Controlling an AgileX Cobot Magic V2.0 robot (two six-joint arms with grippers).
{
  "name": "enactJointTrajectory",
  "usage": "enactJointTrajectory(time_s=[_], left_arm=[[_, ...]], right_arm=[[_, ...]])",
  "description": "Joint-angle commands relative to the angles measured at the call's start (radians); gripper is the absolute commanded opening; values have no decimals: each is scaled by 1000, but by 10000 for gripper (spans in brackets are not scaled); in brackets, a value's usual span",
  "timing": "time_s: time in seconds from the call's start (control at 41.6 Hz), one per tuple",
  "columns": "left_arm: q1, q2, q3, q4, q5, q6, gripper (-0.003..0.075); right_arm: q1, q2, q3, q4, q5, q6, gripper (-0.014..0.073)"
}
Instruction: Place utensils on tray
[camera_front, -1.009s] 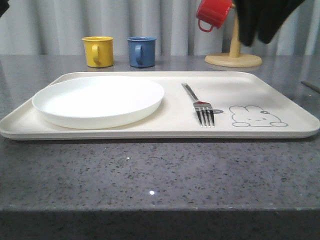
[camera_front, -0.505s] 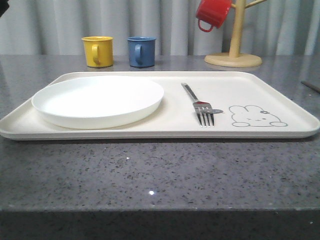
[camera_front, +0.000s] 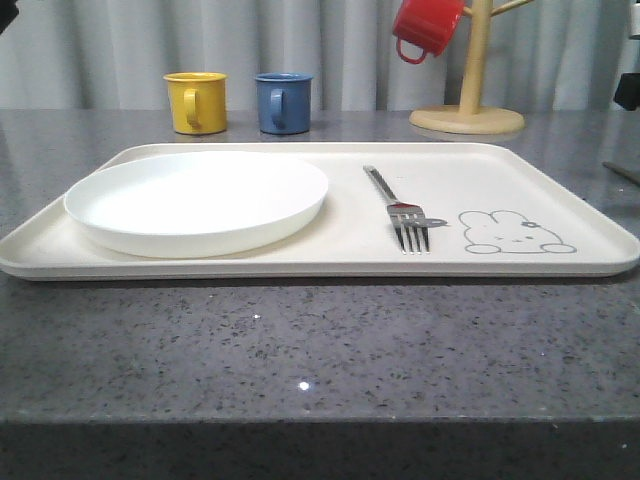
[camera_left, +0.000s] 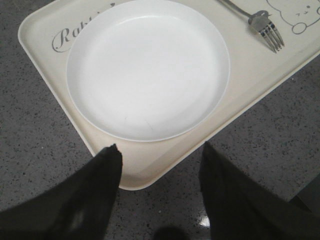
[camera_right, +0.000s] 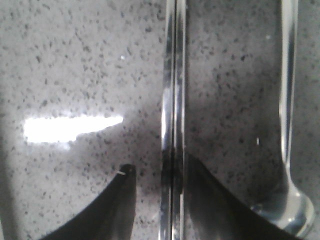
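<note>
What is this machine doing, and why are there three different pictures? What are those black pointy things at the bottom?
It is a robot with two arms, and each arm ends in a grabbing tool. One camera looks forward over the table. It shows a cream tray with a white plate and a silver fork lying on it. Behind stand a yellow mug and a blue mug, and a red mug hangs on a wooden stand.

The other two cameras sit on the wrists. The black points are the fingers. The left tool hangs open over the tray's corner, holding nothing. The right tool is open on either side of the chopsticks, which lie on the grey table, with a spoon next to them. It is probably about to pick up the chopsticks.
</note>
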Motion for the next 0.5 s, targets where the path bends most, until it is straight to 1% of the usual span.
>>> enactJointTrajectory(time_s=[0.0,0.168,0.216,0.264,0.336,0.409,0.481], left_arm=[[-7,-8,-24,0,-70,-9,369],[-7,-8,-24,0,-70,-9,369],[-7,-8,-24,0,-70,-9,369],[-7,-8,-24,0,-70,-9,369],[-7,-8,-24,0,-70,-9,369],[-7,-8,-24,0,-70,-9,369],[-7,-8,-24,0,-70,-9,369]], right_arm=[[-8,-23,-23,5,-33,-13,288],[-8,2,-23,5,-27,-13,283],[-8,2,-23,5,-25,-13,261],[-8,2,-23,5,-22,-13,220],[-8,2,-23,5,-21,-13,121],[-8,2,-24,5,-20,-13,45],[-8,0,-25,5,-16,-13,12]])
